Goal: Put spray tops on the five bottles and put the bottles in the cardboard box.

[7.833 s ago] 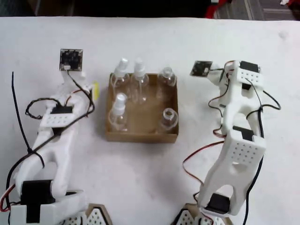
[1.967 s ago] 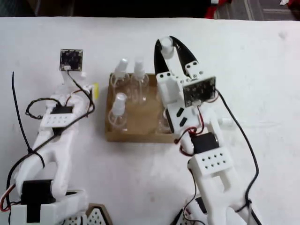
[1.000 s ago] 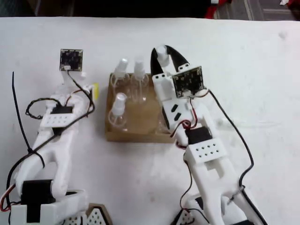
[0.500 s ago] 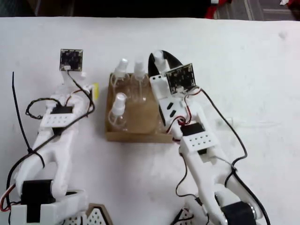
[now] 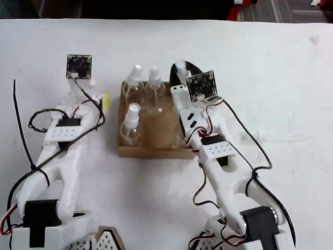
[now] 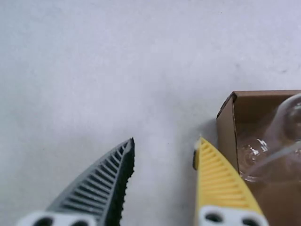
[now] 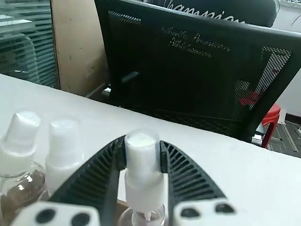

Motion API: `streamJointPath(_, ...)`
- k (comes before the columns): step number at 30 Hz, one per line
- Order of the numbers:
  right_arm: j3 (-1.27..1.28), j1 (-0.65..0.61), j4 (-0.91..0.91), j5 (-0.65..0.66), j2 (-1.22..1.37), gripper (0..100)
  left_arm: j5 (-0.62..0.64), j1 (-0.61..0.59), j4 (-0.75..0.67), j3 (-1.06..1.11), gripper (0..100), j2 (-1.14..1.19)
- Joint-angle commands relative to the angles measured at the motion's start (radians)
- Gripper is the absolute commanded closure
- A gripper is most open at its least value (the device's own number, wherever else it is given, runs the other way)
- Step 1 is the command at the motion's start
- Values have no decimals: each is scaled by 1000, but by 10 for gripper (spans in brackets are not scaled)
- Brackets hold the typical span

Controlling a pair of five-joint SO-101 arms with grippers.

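Note:
The cardboard box (image 5: 156,151) lies mid-table. In it stand three clear bottles with white spray tops: two along the far wall (image 5: 134,78) (image 5: 154,77) and one at the near left (image 5: 132,119). My right gripper (image 5: 181,67) hangs over the box's far right corner, shut on a white spray top (image 7: 141,160). That top sits over the neck of a clear bottle (image 7: 141,217) below it. The two capped far bottles (image 7: 21,136) (image 7: 63,141) stand beside it. My left gripper (image 6: 165,141) is open over bare table just outside the box's corner (image 6: 230,122).
The right arm (image 5: 218,156) covers the box's right side and hides what stands there. A black mesh chair (image 7: 197,70) sits beyond the table's far edge. White table stretches wide to the right of the box and behind it.
The right arm swung in from the table's right side with a spray top. Over the last second its gripper came down towards the box's far right corner. The left arm has kept still.

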Motion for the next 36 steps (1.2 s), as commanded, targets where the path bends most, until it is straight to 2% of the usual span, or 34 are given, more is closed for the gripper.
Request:
streamJointPath(1,-11,15,-27,-9,12,981,-11,10,-17,-3,805,-33)
streamJointPath(11,-14,16,-27,-9,42,979,-11,10,-17,-3,805,-33)
streamJointPath(18,-11,10,-21,-9,44,827,-11,10,-17,-3,805,-35)
streamJointPath(26,-12,7,-25,-9,30,839,-11,10,-18,-3,805,-35)
streamJointPath(32,2,21,-7,-9,-122,839,-11,12,-21,-3,805,-31)
streamJointPath(36,35,30,96,-9,-282,839,-11,12,-21,-3,805,-31)
